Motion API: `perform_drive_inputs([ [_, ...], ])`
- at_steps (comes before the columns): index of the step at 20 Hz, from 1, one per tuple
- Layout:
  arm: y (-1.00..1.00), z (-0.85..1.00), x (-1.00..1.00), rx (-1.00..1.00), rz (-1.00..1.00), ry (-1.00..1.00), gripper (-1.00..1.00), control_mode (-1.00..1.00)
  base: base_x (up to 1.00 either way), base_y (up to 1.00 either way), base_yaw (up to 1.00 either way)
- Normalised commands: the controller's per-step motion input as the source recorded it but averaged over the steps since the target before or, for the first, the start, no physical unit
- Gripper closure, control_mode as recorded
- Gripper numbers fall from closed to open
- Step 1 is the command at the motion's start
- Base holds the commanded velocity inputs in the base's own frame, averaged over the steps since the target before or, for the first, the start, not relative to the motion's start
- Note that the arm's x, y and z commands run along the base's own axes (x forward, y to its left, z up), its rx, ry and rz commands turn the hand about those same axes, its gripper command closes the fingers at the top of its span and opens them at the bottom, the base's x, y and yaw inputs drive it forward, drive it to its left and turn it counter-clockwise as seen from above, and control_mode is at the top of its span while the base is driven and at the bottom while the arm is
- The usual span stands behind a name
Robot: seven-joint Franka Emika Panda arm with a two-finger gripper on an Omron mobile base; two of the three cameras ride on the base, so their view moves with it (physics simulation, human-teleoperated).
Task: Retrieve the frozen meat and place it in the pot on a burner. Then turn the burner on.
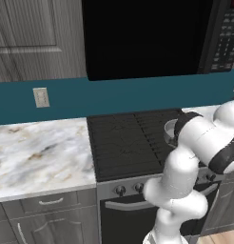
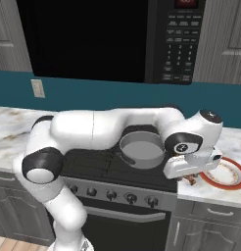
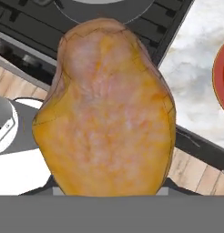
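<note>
The frozen meat, an orange-brown lump with yellowish patches, looms large in the hand view and hides the fingertips. My gripper hangs over the counter's front edge just right of the stove, shut on the meat, of which a small brown bit shows beneath the hand. The shallow grey pot sits on the right front burner of the dark cooktop, just left of the gripper. In the left base view my arm covers most of the pot.
A red-rimmed white plate lies on the marble counter right of the gripper. Stove knobs line the front panel below the cooktop. A black microwave hangs above. Marble counter extends left of the stove.
</note>
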Motion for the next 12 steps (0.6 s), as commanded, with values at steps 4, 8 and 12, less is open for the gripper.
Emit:
perform_drive_inputs([
  [4, 0.61, 0.15, 0.33, -0.23, -0.11, 0.0, 1.0, -1.0, 0.0, 0.0, 0.0],
  [8, 0.59, 0.01, 0.62, -0.05, -0.19, 0.0, 1.0, -1.0, 0.0, 0.0, 0.0],
  [12, 0.26, 0.02, 0.48, 0.04, -0.21, -0.09, 1.0, -1.0, 0.0, 0.0, 0.0],
])
